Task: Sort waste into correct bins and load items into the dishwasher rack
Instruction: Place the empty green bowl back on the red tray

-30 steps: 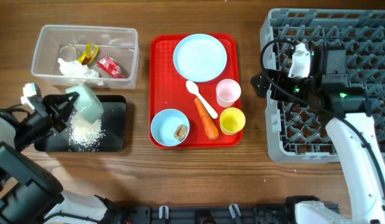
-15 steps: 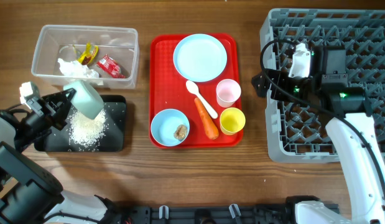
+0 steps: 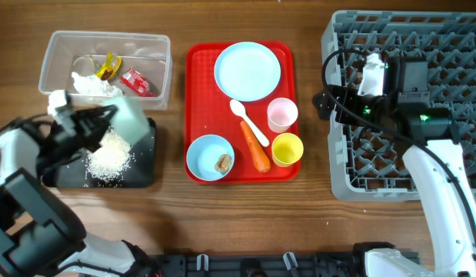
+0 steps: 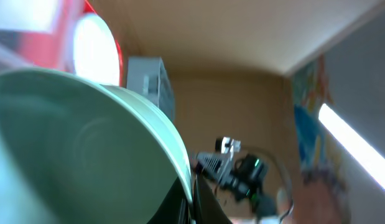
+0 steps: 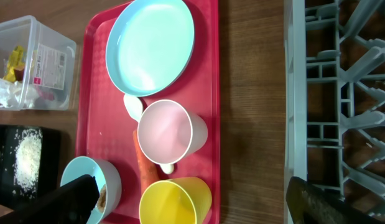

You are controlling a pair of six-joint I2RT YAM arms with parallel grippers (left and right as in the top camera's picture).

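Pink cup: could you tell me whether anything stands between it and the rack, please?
Nothing visible does: between the pink cup and the rack lie only the red tray rim and bare table.

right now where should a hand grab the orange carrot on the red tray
Grip the orange carrot across the half beside the yellow cup, from straight above: it lies flat, and the handle of the white spoon runs alongside its other half.

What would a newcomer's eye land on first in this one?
The bright red tray mid-table, carrying a pale blue plate and an orange carrot. At left, the left tool holds a pale bowl near the rice heaped on the black tray; the big grey rack fills the right.
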